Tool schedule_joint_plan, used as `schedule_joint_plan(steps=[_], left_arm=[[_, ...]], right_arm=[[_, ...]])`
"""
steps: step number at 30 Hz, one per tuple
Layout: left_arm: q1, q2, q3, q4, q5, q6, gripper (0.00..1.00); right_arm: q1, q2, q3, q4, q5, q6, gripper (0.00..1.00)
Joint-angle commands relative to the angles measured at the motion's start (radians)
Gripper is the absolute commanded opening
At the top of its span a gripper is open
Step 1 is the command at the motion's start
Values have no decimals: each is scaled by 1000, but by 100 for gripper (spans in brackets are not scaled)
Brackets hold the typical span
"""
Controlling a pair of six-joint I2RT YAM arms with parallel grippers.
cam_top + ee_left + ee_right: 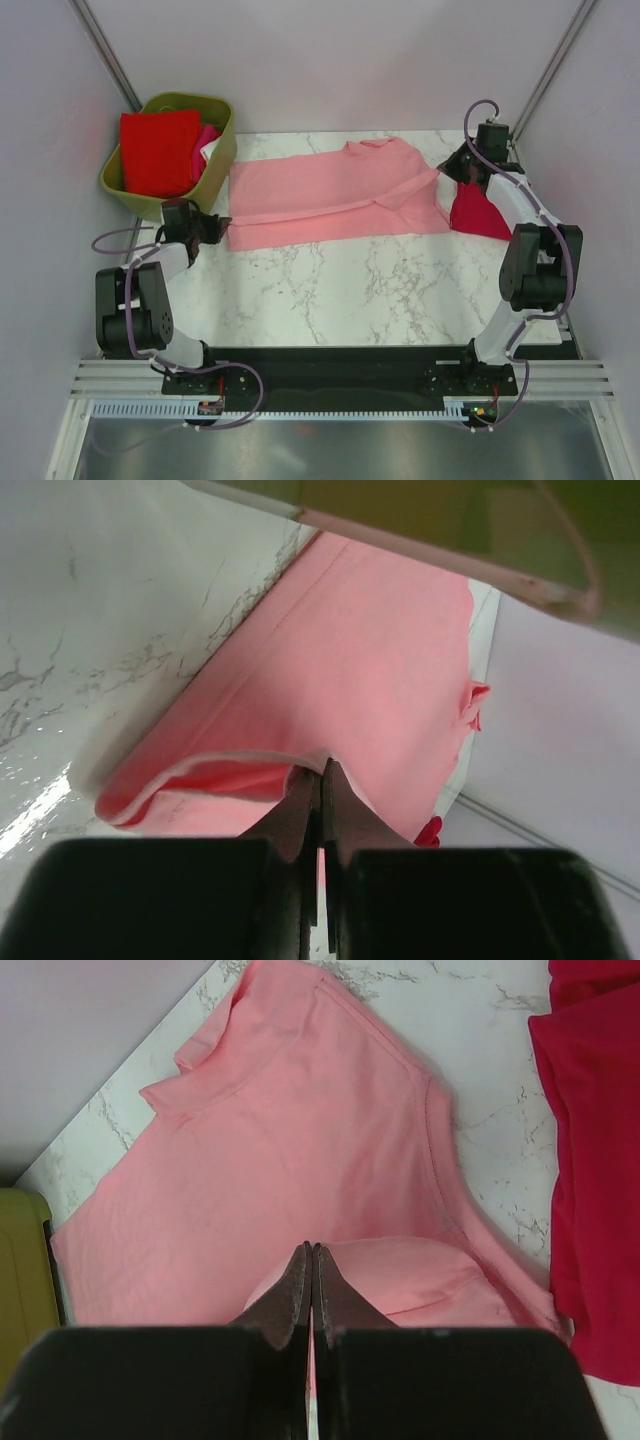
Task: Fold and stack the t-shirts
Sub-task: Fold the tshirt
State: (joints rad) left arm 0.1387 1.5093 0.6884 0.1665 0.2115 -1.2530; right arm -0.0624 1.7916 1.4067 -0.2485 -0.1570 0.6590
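Observation:
A light pink t-shirt (320, 190) lies across the far half of the marble table, its near long edge folded over. My left gripper (207, 228) is at the shirt's near left corner. In the left wrist view it (322, 770) is shut on the raised hem of the pink cloth (370, 660). My right gripper (455, 175) is at the shirt's right end. In the right wrist view it (312, 1252) is shut on a lifted fold of the pink sleeve (400, 1270). A dark crimson t-shirt (478, 212) lies folded at the right edge, beside the pink one.
An olive-green basket (222, 140) stands at the back left corner, close to my left gripper. It holds a bright red shirt (158, 152) with hot pink and white cloth beside it. Grey walls close in the left, right and far sides. Bare marble (340, 290) spreads in front.

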Motion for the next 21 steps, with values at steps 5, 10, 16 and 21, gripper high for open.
schedule_joint_plan(steps=[5, 10, 16, 21], left_arm=[[-22, 94, 91, 134, 23, -48, 2], [-28, 135, 106, 169, 20, -65, 2], [-34, 173, 131, 200, 46, -66, 22], [-34, 143, 114, 197, 74, -42, 48]], right_arm=[[10, 57, 80, 23, 39, 7, 0], [19, 95, 115, 18, 69, 16, 0], [36, 143, 156, 18, 93, 18, 27], [44, 117, 143, 25, 105, 16, 53]])
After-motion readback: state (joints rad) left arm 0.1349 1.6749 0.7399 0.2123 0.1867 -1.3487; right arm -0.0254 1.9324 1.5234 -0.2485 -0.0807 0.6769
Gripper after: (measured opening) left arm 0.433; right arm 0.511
